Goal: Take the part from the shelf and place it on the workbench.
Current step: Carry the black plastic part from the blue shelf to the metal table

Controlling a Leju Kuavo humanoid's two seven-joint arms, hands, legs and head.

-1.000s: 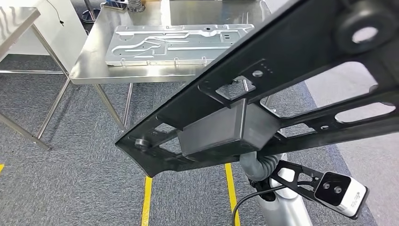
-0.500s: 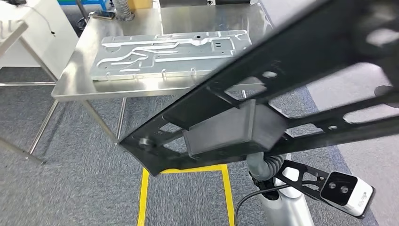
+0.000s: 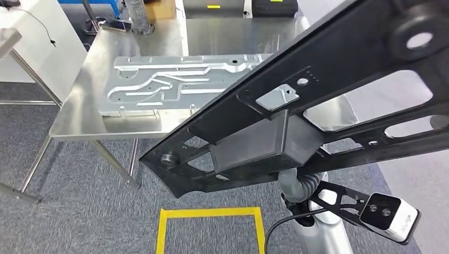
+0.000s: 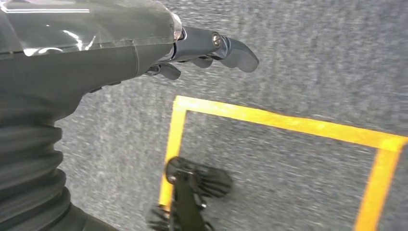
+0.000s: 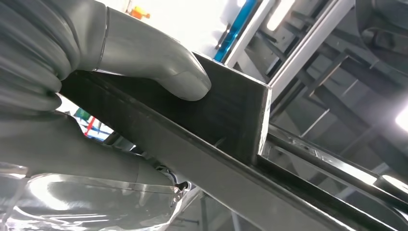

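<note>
The long black metal frame part with cut-out openings and a box-shaped block [image 3: 296,114] is carried in the air, slanting across in front of the steel workbench [image 3: 100,124], and the right hand [image 5: 96,86] grips it, thumb pressed on the block's flat face with the frame's edge wedged under that thumb. Beyond the part, a flat silver grooved plate [image 3: 159,84] lies on the workbench. The left hand [image 4: 192,45] hangs over grey carpet with yellow floor tape [image 4: 269,118] beneath its fingertips, fingers loosely apart and holding nothing.
</note>
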